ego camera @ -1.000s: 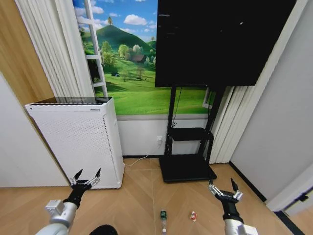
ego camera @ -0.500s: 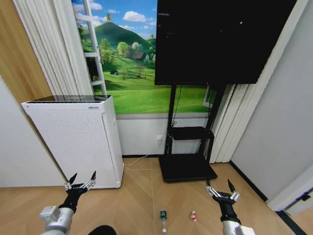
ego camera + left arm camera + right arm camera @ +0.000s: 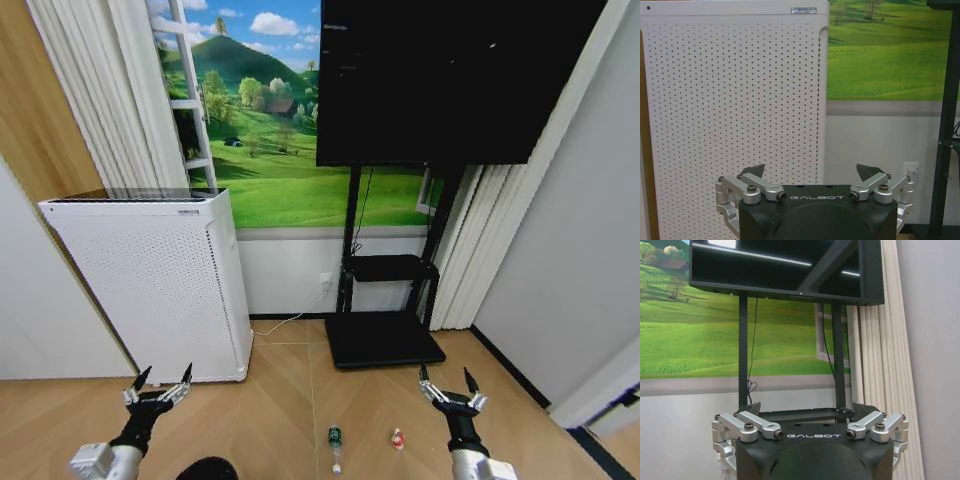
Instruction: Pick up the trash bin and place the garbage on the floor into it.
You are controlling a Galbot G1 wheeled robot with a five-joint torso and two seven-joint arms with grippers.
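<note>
Both arms reach forward low over the floor [image 3: 280, 410], a light herringbone parquet. The left gripper [image 3: 158, 385] hangs at the lower left of the head view with its fingers spread wide and nothing between them; it sits just in front of the white perforated appliance [image 3: 165, 285], whose dotted face the left wrist view [image 3: 812, 175] looks straight at. The right gripper [image 3: 445, 385] hangs at the lower right — fingers likewise splayed and holding nothing — in front of the black TV stand [image 3: 385, 340] and the big dark screen [image 3: 450, 80] above it. The garbage lies on the parquet between the two grippers, nearer the right one: a clear plastic bottle [image 3: 335, 445] with a green label lying lengthwise, and just beside it, toward the right gripper, a small red-and-white item [image 3: 397, 439]. Neither gripper touches either piece. At the bottom edge near the left arm shows a dark rounded shape [image 3: 207, 468] — what it is I cannot tell.
</note>
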